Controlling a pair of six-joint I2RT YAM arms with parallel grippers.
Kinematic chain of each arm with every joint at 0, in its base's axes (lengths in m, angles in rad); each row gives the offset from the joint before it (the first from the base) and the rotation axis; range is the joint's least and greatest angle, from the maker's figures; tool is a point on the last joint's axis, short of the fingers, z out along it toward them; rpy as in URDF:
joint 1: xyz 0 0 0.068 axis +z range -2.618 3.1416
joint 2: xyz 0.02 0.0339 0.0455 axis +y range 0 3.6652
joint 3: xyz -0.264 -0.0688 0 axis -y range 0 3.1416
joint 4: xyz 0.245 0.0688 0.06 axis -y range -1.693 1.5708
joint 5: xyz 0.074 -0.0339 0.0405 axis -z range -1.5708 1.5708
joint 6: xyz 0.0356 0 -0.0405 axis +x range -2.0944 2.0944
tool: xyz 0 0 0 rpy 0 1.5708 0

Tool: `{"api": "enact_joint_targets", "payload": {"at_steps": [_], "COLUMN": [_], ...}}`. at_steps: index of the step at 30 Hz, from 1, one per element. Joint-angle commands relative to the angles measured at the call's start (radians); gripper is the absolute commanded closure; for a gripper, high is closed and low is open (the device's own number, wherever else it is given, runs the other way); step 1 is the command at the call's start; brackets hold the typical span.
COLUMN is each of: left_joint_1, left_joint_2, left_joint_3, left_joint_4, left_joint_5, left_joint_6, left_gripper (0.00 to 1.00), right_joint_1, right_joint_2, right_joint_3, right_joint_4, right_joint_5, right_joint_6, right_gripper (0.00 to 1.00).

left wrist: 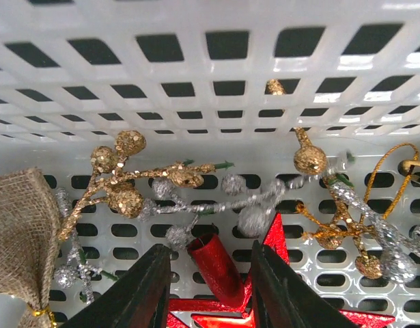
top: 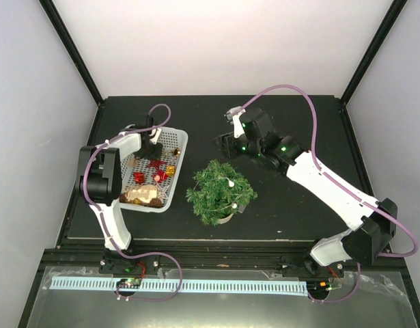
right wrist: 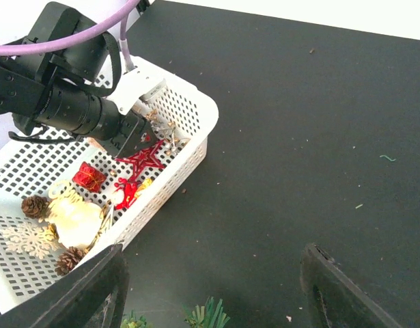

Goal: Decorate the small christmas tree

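The small christmas tree (top: 220,191), bushy and dark green in a pale pot, stands mid-table; its needle tips (right wrist: 210,316) show at the bottom of the right wrist view. The white perforated basket (top: 181,147) of ornaments sits to its left. My left gripper (top: 155,152) reaches into the basket. Its jaws (left wrist: 210,247) are open, one on each side of the red tube (left wrist: 216,270) of a glittery red star ornament (right wrist: 145,158), with a gap showing on the left side. Behind the tree, my right gripper (top: 227,143) hangs over bare table, its fingers (right wrist: 107,287) wide open and holding nothing.
The basket also holds a gold berry sprig (left wrist: 121,171), a silver sprig (left wrist: 254,198), a burlap piece (left wrist: 22,232), a red gift box (right wrist: 90,176), pine cones (right wrist: 33,205) and a white snowflake (right wrist: 29,239). The basket wall (left wrist: 210,82) rises just ahead of the left jaws.
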Motion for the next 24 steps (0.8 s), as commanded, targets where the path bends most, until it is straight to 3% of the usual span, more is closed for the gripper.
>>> {"api": "enact_joint_targets", "payload": {"at_steps": [1, 13, 24], "left_joint_1": [-0.006, -0.006, 0.009], "left_joint_2": [0.051, 0.064, -0.064], "left_joint_3": [0.025, 0.024, 0.082], "left_joint_4": [0.025, 0.015, -0.080], "left_joint_5": [-0.020, -0.028, -0.013], "left_joint_6": [-0.005, 0.016, 0.059], "left_gripper": [0.67, 0.90, 0.94], "right_joint_1": [-0.007, -0.017, -0.018], "right_joint_2": [0.017, 0.025, 0.014], "right_joint_3": [-0.011, 0.002, 0.007], "right_joint_4": [0.026, 0.024, 0.017], "right_joint_5": [-0.017, -0.032, -0.031], "right_joint_6": [-0.011, -0.011, -0.007], "right_gripper": [0.30, 0.30, 0.30]}}
